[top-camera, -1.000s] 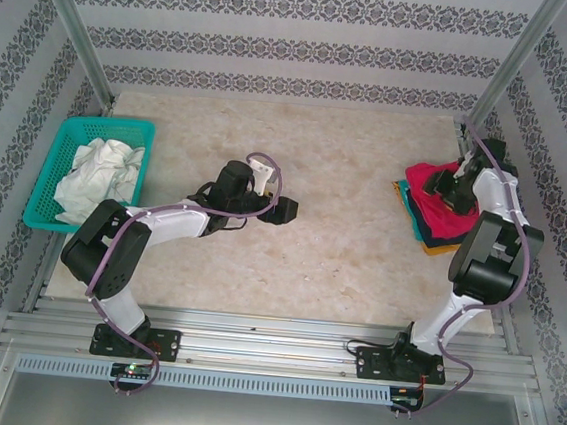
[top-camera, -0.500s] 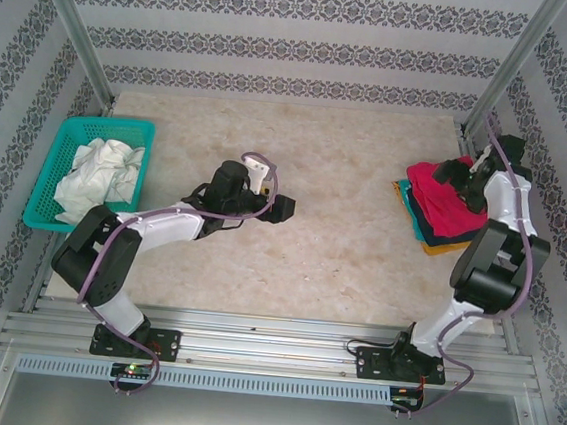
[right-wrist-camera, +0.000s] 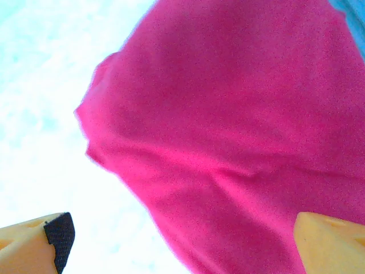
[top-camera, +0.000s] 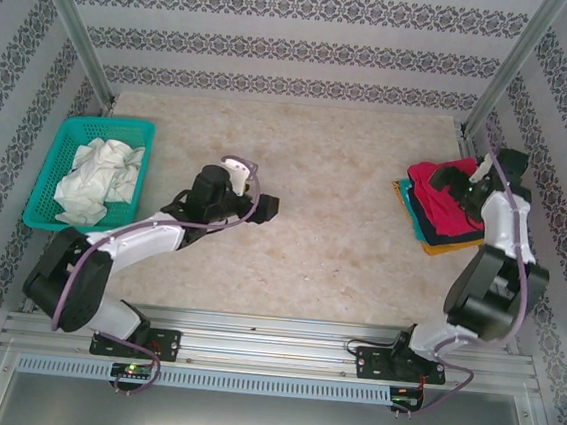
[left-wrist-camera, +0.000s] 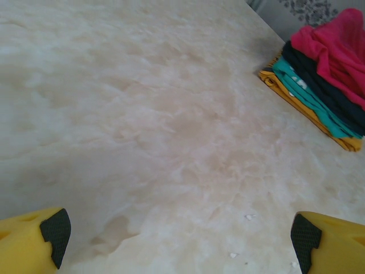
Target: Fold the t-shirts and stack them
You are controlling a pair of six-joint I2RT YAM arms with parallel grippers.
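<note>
We see the folded t-shirts [top-camera: 443, 228] in one stack at the far right side of the desk [top-camera: 341, 238]. The pink shirt [top-camera: 430, 186] lies on top, under it the navy shirt [left-wrist-camera: 325, 85], then a teal cloth [left-wrist-camera: 308, 94], and the yellow-orange shirt [left-wrist-camera: 308, 113] at the bottom. The right jaws hang just above the pink shirt, wide open, and they grip nothing. The left jaws are open too, over the bare middle of the desk, well apart from the stack. At the left, a teal basket [top-camera: 48, 170] holds a crumpled white cloth [top-camera: 101, 175].
</note>
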